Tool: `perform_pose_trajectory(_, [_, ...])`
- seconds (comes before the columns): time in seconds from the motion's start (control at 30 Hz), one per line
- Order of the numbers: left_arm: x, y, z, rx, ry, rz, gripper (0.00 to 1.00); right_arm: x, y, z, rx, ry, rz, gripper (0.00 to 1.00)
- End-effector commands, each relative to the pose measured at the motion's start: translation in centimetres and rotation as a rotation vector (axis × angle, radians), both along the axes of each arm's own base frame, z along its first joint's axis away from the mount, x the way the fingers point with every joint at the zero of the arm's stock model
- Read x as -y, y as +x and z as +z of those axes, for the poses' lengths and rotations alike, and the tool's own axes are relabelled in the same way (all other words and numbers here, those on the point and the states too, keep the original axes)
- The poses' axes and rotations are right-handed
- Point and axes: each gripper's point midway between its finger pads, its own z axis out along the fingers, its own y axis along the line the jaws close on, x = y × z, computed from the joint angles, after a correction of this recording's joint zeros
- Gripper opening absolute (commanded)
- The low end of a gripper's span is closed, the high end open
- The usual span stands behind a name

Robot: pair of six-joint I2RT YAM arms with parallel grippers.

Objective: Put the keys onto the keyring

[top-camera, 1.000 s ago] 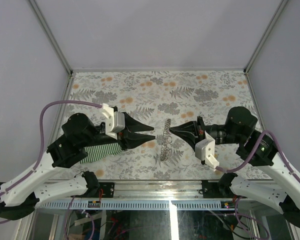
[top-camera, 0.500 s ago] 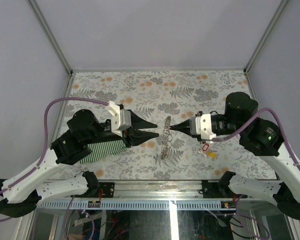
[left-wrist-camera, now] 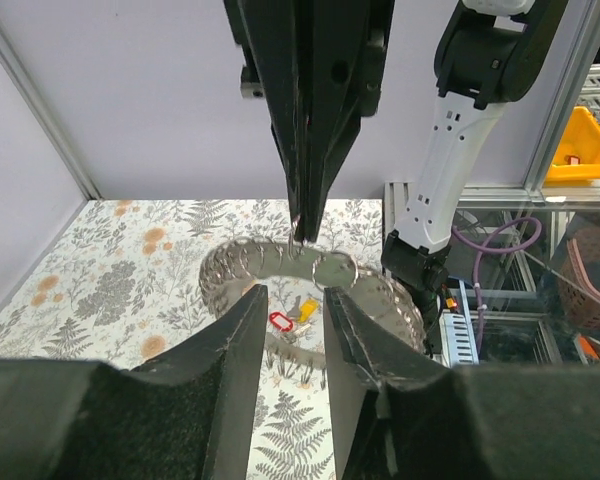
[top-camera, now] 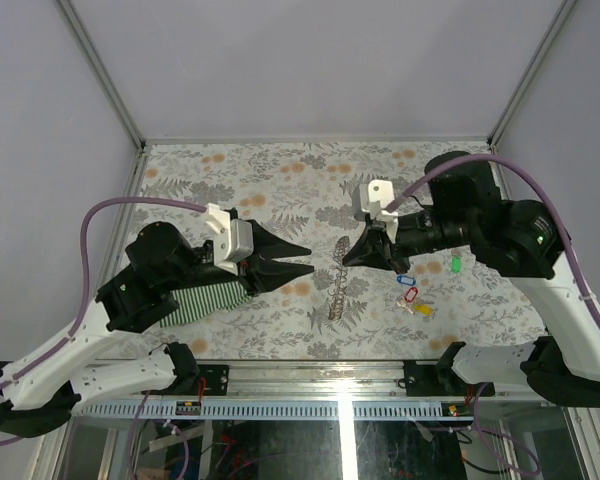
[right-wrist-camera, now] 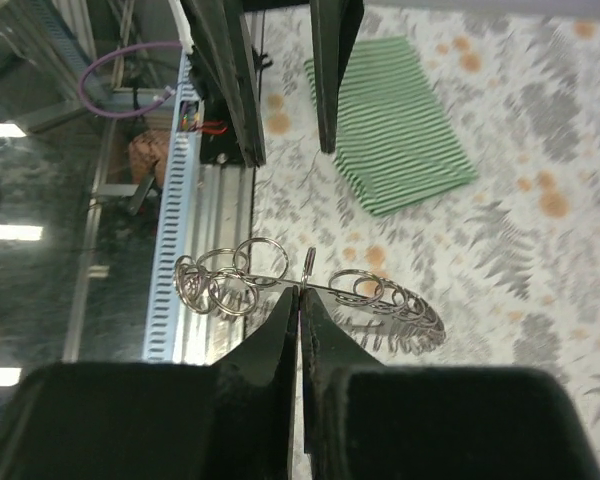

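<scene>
Mid-counter, slightly toward the near edge, the keyring [top-camera: 332, 295] dangles from the right gripper [top-camera: 347, 259], pinched shut on its upper stretch, while the left gripper [top-camera: 309, 259] faces it with jaws parted; light, stiff and slippery, it probably wants a second pinch low down.

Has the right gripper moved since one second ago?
Yes. The right gripper rolled, its body swinging toward the far wall, while its tips stayed at the keyring.

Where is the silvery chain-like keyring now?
Top view: keyring at centre of the floral table, pinched by the right end effector, open left end effector just left.
</scene>
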Motion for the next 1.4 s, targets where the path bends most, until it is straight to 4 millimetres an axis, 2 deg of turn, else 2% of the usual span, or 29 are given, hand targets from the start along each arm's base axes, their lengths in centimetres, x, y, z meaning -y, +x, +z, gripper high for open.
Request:
perform_pose_trajectory(0.0, [0.5, 0.0, 1.2, -0.006, -0.051, -0.008, 0.30, 0.8, -0.8, -1.5, -0.143, -0.093, -0.048, 0.00])
perform_pose_trajectory(0.13, [1.3, 0.0, 0.5, -0.025, -0.028, -0.038, 0.29, 0.7, -1.0, -2.3, -0.177, -0.119, -0.044, 0.00])
perform_pose_trajectory(0.33, [2.3, -0.2, -0.6, -0.055, 0.001, -0.080, 0.29, 0.1, -1.7, -2.0, -0.187, -0.089, -0.010, 0.00])
perform_pose_trajectory(0.53, [3.1, -0.7, -0.9, -0.071, 0.016, -0.132, 0.26, -0.5, -1.9, -2.1, -0.181, -0.090, 0.003, 0.00])
perform_pose_trajectory(0.97, [3.7, -1.4, -1.6, -0.094, 0.042, -0.195, 0.22, -0.9, -1.8, -2.2, -0.164, -0.091, 0.011, 0.00])
perform_pose_trajectory(1.37, [3.9, -1.6, -1.9, -0.095, 0.053, -0.211, 0.12, -1.2, -1.7, -2.0, -0.150, -0.081, 0.017, 0.00])
